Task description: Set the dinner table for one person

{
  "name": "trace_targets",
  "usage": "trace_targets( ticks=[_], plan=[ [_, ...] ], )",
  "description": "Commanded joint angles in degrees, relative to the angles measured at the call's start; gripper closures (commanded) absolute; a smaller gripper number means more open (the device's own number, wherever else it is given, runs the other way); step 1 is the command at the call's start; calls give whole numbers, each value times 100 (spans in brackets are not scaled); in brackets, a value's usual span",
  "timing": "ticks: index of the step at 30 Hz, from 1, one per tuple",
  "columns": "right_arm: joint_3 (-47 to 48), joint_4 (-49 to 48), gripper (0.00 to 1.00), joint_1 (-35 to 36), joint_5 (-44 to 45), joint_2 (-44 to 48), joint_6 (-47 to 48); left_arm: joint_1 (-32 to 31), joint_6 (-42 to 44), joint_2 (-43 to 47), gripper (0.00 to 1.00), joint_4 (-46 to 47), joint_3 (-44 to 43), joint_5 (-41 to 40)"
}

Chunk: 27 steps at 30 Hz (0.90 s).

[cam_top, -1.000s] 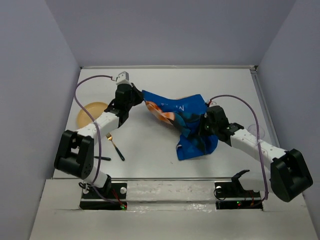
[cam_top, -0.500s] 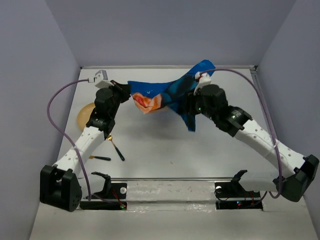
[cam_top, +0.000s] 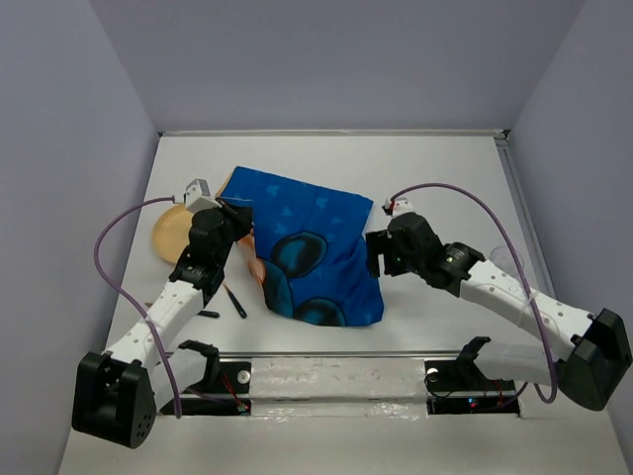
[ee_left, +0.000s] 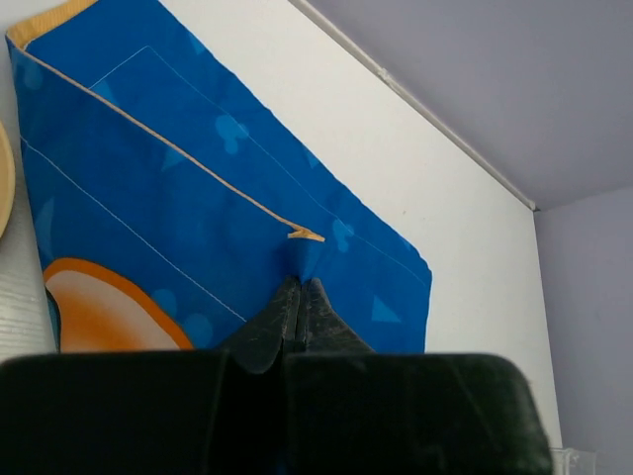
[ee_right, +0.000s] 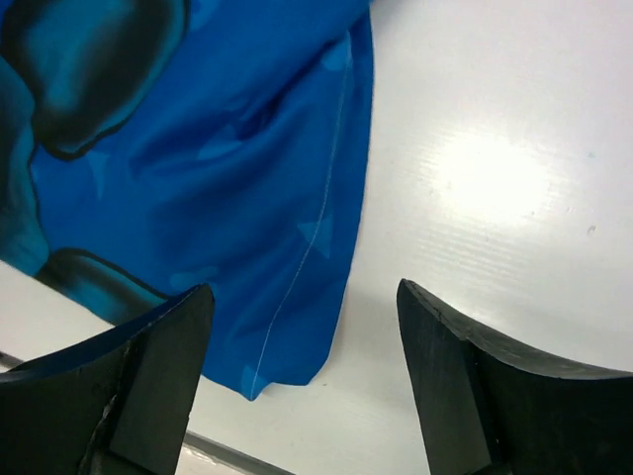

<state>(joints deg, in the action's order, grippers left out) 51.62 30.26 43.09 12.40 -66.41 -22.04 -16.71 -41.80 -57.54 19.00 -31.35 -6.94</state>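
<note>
The blue cartoon-printed placemat (cam_top: 312,247) lies spread on the white dinner table (cam_top: 445,178), with one orange-printed part folded at its left side. My left gripper (cam_top: 240,213) is shut on the placemat's left edge; in the left wrist view its tips (ee_left: 300,287) pinch a small peak of the cloth (ee_left: 178,218). My right gripper (cam_top: 376,255) stands open just off the placemat's right edge. In the right wrist view its jaws (ee_right: 305,290) straddle the cloth's near right corner (ee_right: 198,168) without touching it.
A yellow plate (cam_top: 170,230) sits at the left, partly behind the left arm. A gold-headed, dark-handled utensil (cam_top: 233,300) and a second dark one (cam_top: 205,314) lie near the front left. The table's metal rim (cam_top: 336,353) runs along the near edge.
The placemat, held up in the air between both grippers, has come down and now lies spread on the table. The right gripper has opened and let it go; the left still holds.
</note>
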Motion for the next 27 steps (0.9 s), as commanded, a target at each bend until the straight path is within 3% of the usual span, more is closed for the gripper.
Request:
trace_targets(
  ticks=[1,9,17,20,21,23,24,27],
  plan=[
    [-634,-599,25,-309,-9,-91,-300,27,-12,270,100,367,-20,-71],
    [-749,-1609,40,-503,-843,-1294,-371,10,14,295,100,437,-99,228],
    [-741,-2305,42,-503,-1443,-2103,-564,-16,58,340,100,464,-46,386],
    [-688,-2314,61,-503,-1276,-2323,-547,-34,49,331,100,508,15,386],
    [-670,-2305,76,-503,-1041,-2324,-555,-43,41,322,100,543,59,395],
    [-662,-2288,83,-573,-733,-2271,-564,-60,23,305,100,587,85,421],
    [-644,-2262,92,-574,-670,-2184,-538,-69,14,296,100,604,103,430],
    [-548,-2025,100,-898,-292,-1938,-363,-87,5,313,100,622,112,474]
  ],
)
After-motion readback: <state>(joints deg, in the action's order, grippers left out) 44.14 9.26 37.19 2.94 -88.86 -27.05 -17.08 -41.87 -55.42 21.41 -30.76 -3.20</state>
